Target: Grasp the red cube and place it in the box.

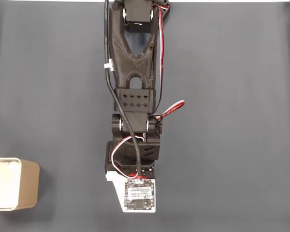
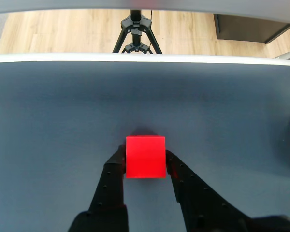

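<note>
Wrist view: the black gripper (image 2: 145, 162) has its two fingers (image 2: 113, 176) pressed against opposite sides of the red cube (image 2: 145, 156), gripping it on the dark grey table (image 2: 63, 121). The tan box (image 1: 14, 184) sits well apart from the fingers.

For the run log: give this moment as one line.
phase: grasp | pincer: fingers against both sides of red cube | cube: on table | box: apart, at left edge in fixed view
</note>
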Robot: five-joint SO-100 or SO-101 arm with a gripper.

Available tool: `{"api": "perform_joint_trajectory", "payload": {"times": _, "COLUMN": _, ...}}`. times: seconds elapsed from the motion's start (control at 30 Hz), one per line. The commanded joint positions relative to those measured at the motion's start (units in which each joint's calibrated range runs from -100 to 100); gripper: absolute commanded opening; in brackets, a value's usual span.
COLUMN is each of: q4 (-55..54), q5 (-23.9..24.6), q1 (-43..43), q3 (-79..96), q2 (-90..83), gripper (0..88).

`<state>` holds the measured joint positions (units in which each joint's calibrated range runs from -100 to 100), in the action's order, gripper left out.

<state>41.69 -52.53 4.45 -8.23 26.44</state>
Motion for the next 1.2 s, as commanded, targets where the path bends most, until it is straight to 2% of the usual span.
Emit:
{"api": "perform_joint_trajectory", "payload": {"times": 0.0, "q4": -0.1, "q5": -0.6, "q1": 0.4, "q3": -2.1, "q2": -1.7, "gripper": 12.1}}
{"api": "perform_joint_trajectory", "payload": {"times": 0.37, "q4": 1.0, "q5": -0.5, "q1": 0.7, "q3": -1.5, "q2": -3.5, "gripper": 8.3}}
{"api": "perform_joint_trajectory", "payload": {"times": 0.73, "q4": 3.8, "q5": 1.1, "q1": 0.9, "q3": -1.4, "q2": -8.4, "gripper": 7.5}}
{"api": "perform_joint_trajectory", "payload": {"times": 1.17, "q4": 5.9, "q5": 0.8, "q1": 2.4, "q3": -1.4, "q2": -16.4, "gripper": 7.4}}
